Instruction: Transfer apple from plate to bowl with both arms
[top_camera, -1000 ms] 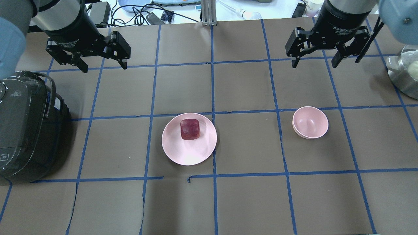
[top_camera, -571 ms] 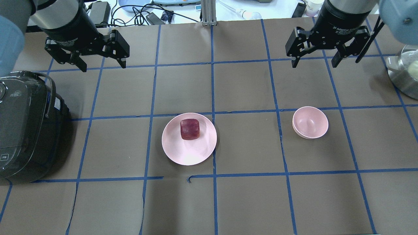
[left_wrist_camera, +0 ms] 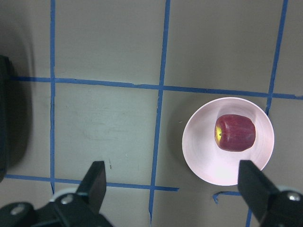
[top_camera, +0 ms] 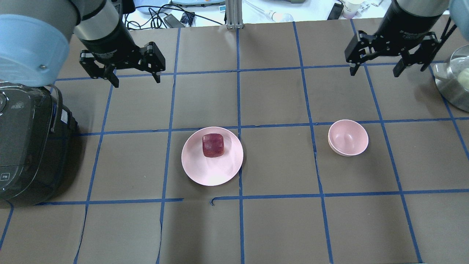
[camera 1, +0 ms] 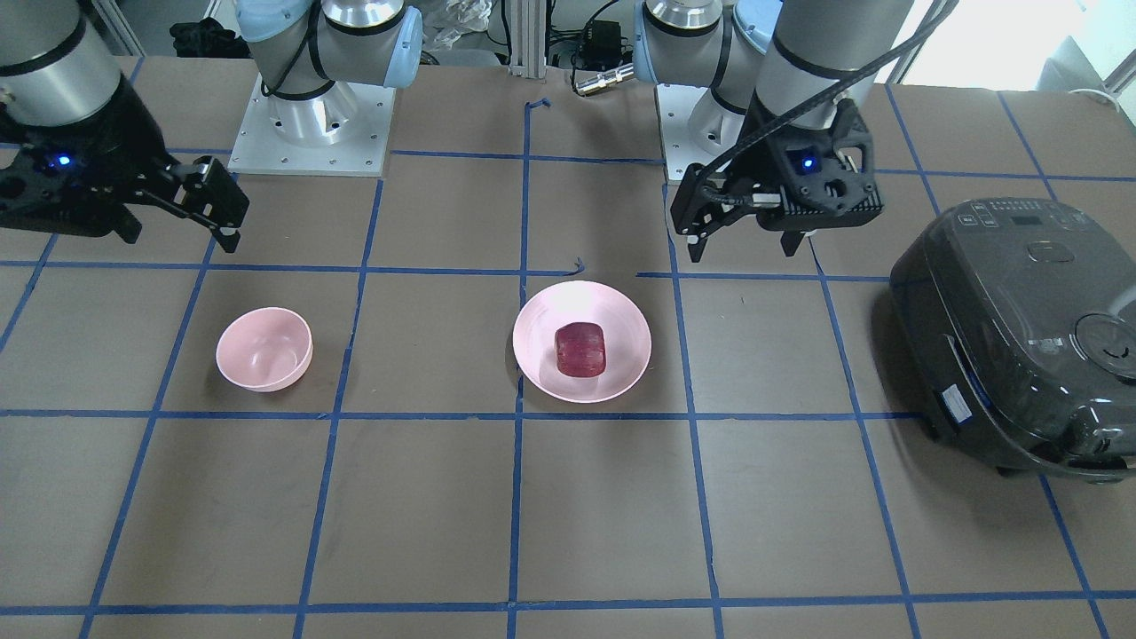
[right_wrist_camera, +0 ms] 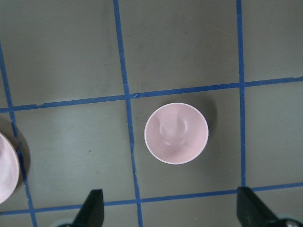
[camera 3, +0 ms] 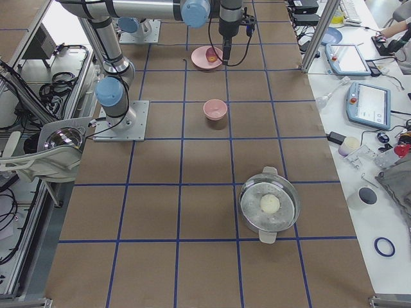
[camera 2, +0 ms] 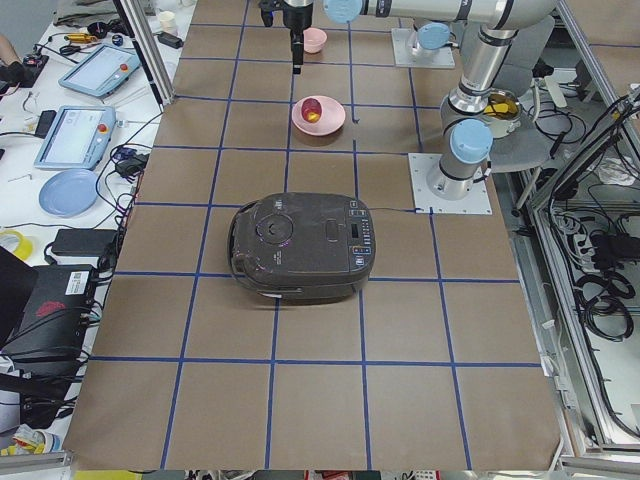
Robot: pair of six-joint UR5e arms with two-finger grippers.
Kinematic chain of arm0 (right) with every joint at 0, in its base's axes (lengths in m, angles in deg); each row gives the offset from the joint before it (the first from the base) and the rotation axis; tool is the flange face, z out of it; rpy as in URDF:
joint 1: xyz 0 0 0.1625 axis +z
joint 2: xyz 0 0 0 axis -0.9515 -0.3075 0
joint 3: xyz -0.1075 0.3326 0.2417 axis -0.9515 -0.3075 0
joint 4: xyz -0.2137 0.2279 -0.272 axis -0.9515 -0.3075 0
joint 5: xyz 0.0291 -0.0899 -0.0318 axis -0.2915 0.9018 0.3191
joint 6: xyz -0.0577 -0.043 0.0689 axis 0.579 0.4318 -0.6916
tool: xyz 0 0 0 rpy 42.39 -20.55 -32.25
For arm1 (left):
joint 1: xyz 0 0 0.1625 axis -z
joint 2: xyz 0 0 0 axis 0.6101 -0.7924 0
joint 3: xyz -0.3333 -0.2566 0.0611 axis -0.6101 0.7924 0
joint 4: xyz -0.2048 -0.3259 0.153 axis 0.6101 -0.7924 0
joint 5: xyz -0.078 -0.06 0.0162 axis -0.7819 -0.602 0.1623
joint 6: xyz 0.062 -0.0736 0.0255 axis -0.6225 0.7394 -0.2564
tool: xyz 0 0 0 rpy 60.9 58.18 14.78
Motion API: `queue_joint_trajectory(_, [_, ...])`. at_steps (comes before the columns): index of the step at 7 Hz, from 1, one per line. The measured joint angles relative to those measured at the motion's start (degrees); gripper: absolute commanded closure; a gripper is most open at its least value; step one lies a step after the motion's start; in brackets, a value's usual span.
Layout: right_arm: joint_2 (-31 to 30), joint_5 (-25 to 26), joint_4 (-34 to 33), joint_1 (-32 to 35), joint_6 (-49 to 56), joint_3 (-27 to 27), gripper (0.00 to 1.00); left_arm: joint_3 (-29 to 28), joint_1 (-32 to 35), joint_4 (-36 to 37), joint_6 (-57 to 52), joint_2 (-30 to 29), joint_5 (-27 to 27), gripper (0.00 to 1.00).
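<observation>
Resting a little off the middle of the plate (top_camera: 212, 172), the apple (top_camera: 213, 145) is not yet picked up, so the job looks to be at its opening reach. The left hand (top_camera: 137, 83) hangs wide open and empty above the worktop (top_camera: 278, 227), well apart from the plate. The right hand (top_camera: 374, 73), equally spread and empty, hangs farther from the plate than the empty bowl (top_camera: 348, 137). Next, I judge, the left hand must travel over the plate, drop astride the apple and close.
</observation>
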Motion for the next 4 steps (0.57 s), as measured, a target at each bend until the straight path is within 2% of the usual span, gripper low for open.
queue_joint_trajectory(2, [2.47,-0.62,-3.18,-8.69,8.28,5.76,0.0,3.16,5.69,7.39,7.06,-3.98,0.02,0.0])
queue_joint_trajectory(4, [5.46,-0.74,-10.13,-11.68,9.43,11.74,0.0,7.55,9.48,11.8,9.95,-7.49,0.13,0.0])
